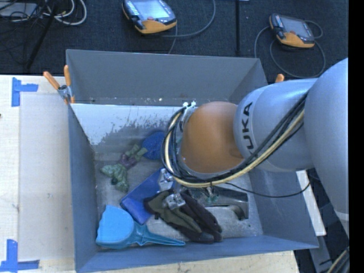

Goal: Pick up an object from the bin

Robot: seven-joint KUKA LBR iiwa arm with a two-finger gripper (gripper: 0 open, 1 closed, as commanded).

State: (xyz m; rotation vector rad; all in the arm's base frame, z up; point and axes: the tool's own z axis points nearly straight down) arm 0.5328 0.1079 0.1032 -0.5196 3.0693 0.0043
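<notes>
Orange wrist cover (207, 138) hangs over the bin's (79, 169) middle. End effector (172, 193) sits low, at the dark glove (190, 215) and dark blue block (139, 195) near the front wall. Open or closed: cannot tell. Nothing looks lifted, so the pick seems not yet done. Count: one glove, one block, one light blue brush (122, 229) in the front-left corner, one green figure (119, 172), one blue lump (153, 144).

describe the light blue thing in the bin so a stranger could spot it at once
In the grey bin, go to the floor's near left corner. A flat light blue paddle lies there, round head left, thin handle tapering right. It is paler than the dark blue block above it and the dark glove-like thing by its handle.
</notes>
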